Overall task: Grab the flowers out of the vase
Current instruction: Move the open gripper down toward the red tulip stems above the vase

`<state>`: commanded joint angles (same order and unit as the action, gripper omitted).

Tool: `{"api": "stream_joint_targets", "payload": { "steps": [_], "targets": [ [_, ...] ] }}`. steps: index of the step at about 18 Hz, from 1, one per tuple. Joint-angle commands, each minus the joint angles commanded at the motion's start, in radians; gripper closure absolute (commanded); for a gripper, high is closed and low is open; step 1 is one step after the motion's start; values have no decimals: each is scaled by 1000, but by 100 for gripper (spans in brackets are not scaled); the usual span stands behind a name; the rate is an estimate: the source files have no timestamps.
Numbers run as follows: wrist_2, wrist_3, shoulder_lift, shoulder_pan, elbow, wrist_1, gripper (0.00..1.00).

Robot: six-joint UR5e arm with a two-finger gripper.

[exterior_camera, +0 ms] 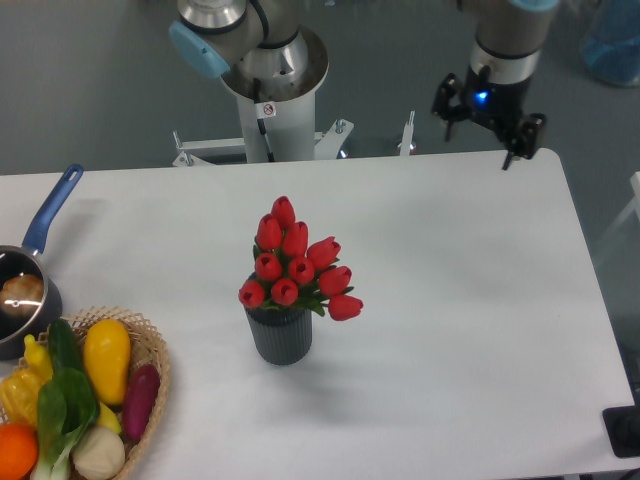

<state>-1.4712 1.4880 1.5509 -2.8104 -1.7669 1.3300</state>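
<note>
A bunch of red tulip flowers point(293, 263) with green leaves stands upright in a small dark grey ribbed vase point(281, 337) near the middle of the white table point(460, 290). My gripper point(487, 128) hangs above the table's far edge at the upper right, well away from the flowers. Its two fingers point(522, 132) are spread apart with nothing between them, so it is open.
A blue-handled steel saucepan point(26, 281) sits at the left edge. A wicker basket point(152, 368) with colourful vegetables occupies the front left corner. The arm's white pedestal point(269, 112) stands behind the table's far edge. A dark object point(624, 432) lies at the front right corner.
</note>
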Motion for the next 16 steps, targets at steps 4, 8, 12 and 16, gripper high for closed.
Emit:
{"api": "stream_joint_targets", "payload": {
  "steps": [4,8,12,16],
  "targets": [
    [179,2,-15,26,-45,-3,0],
    [397,90,65,64,-72,-15,0],
    [535,123,173,101,-71,-72,0],
    [673,126,235,108,-71,-132,0]
  ]
}}
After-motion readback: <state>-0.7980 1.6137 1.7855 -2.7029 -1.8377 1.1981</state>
